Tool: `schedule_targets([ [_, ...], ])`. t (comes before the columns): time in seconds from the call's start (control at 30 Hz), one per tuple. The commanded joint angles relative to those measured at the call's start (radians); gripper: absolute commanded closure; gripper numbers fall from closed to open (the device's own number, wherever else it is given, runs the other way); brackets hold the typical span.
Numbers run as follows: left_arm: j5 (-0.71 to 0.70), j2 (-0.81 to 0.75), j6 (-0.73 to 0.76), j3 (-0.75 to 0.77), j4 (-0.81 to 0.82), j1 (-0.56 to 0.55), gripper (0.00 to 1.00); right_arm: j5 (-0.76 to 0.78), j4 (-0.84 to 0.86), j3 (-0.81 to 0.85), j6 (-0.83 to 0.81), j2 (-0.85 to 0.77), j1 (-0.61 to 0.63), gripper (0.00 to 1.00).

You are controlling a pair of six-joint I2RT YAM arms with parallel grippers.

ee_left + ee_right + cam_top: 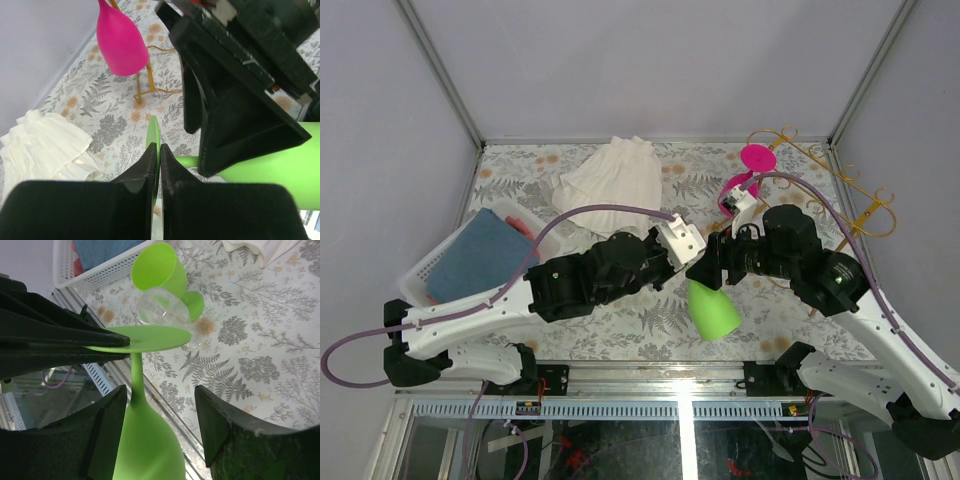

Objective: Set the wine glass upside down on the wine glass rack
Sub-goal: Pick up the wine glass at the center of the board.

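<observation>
Nothing readable is showing anywhere in the three views. No label, brand, number or sign is coming through legibly.

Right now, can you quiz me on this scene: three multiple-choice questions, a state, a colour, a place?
1. Left gripper: A wide open; B shut on the green wine glass's base; C out of view.
2. Glass hanging on the wine glass rack: A blue; B clear; C pink.
3. Right gripper sits: A open astride the green glass's stem; B clamped on the rack; C on the pink glass.
Answers: B, it pinches the base; C, a pink wine glass hangs there; A, the stem shows between its open jaws.
</observation>
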Motion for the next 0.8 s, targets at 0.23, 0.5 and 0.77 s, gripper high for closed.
schedule_targets([
  [0.23, -0.118, 0.017, 0.087, 0.038, 0.102, -0.033, 1.0, -0.103, 0.182, -0.146, 0.104, -0.051, 0.0, 0.56],
  [0.5, -0.217, 0.024, 0.088, 0.026, 0.145, -0.034, 1.0, -0.1, 0.254, -0.217, 0.103, -0.061, 0.0, 0.97],
  [0.77, -0.271, 0.015, 0.088, 0.001, 0.193, -0.035, 1.0, -0.01, 0.407, -0.319, 0.159, -0.132, 0.0, 1.0],
])
